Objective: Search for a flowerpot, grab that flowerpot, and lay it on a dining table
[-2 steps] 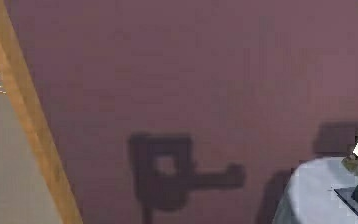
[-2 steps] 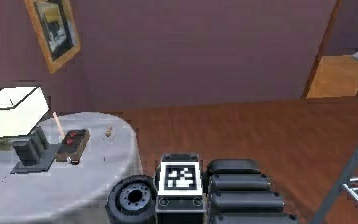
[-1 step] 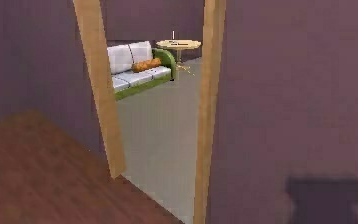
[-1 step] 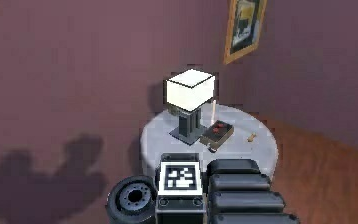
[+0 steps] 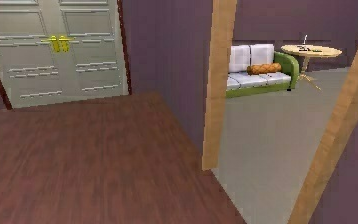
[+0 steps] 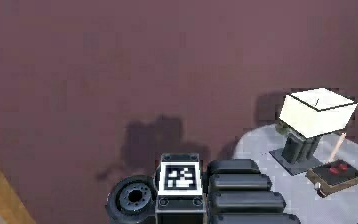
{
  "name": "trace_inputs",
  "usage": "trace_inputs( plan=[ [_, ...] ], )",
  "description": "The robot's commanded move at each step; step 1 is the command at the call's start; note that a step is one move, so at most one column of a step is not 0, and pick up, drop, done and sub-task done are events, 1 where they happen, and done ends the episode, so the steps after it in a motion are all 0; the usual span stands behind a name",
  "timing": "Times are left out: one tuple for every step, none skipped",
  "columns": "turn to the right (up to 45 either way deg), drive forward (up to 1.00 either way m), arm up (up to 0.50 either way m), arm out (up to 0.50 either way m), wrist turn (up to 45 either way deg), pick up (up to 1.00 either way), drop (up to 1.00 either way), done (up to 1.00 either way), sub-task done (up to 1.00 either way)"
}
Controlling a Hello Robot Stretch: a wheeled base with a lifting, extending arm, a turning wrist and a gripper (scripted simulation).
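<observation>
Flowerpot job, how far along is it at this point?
Nothing looks done yet. In hand is the search: the forward view faces a double door and a wood-framed doorway to a sofa and round table. Left: finding the flowerpot, grabbing it, laying it on a dining table, perhaps that round one.

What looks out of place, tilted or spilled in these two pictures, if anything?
Nothing stands out. The lamp stands upright on its grey table, the orange cushion lies on the sofa, and the white double door is shut.
</observation>
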Motion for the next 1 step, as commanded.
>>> trace_inputs(
  plan=[
    [-3.0,0.00,0.00,0.00,0.0,0.00,0.00,0.00,0.00]
  ],
)
